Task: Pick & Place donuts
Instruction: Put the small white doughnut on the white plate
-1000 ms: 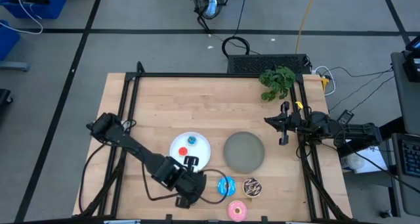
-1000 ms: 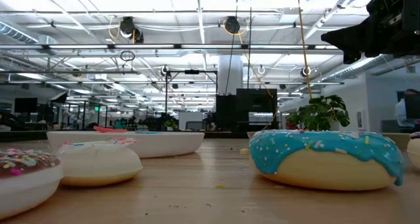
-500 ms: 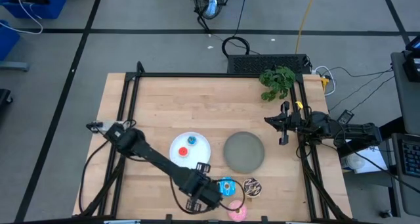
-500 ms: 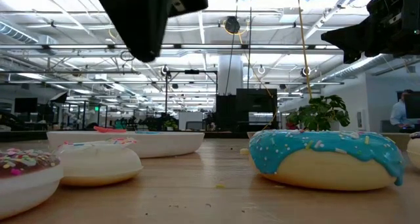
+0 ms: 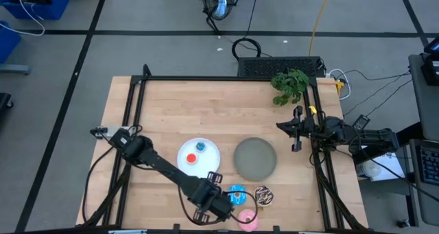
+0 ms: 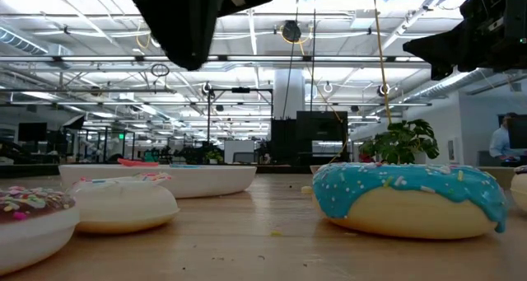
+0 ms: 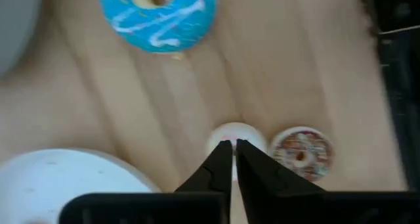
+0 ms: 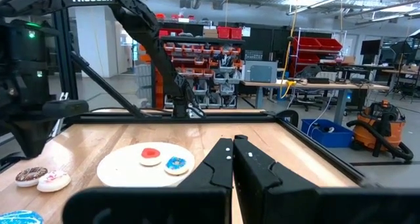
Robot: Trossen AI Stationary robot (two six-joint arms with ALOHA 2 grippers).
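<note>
A: Left gripper point(image 7: 233, 145), where did we have it?

B: Low in the high view, just left of centre, at the near table edge. It hung tips-down over the tiny whitish-pink ring donut point(image 7: 236, 136). We saw its jaws drawn nearly together with only a thin slit between them, and nothing was in them.

A: Touching that donut?

B: We couldn't tell. The tips overlapped it in the wrist view, that was all.

A: Neighbours?

B: The tiny brown sprinkled ring donut point(image 7: 302, 152) lay just beside it on the light wooden table point(image 5: 206, 103). The larger blue-iced ring donut point(image 5: 236, 193) sat lower centre. The chocolate sprinkled ring donut point(image 5: 263, 195) was just to its right. The pink-iced ring donut point(image 5: 250, 221) was at the bottom edge, partly under the arm.

A: Plates?

B: The round white plate point(image 5: 208, 156) sat left of centre and carried the tiny red donut point(image 5: 191, 158) and the tiny blue donut point(image 5: 200, 146). The round grey plate point(image 5: 255, 158) was just to its right, and we saw no donut on it.

A: Right gripper point(image 8: 233, 144)?

B: It waited right of centre in the high view, slightly below mid-height, over the black frame rail. Its jaws were closed and held nothing. We also noted the green leafy plant point(image 5: 289, 85) at upper right.
</note>
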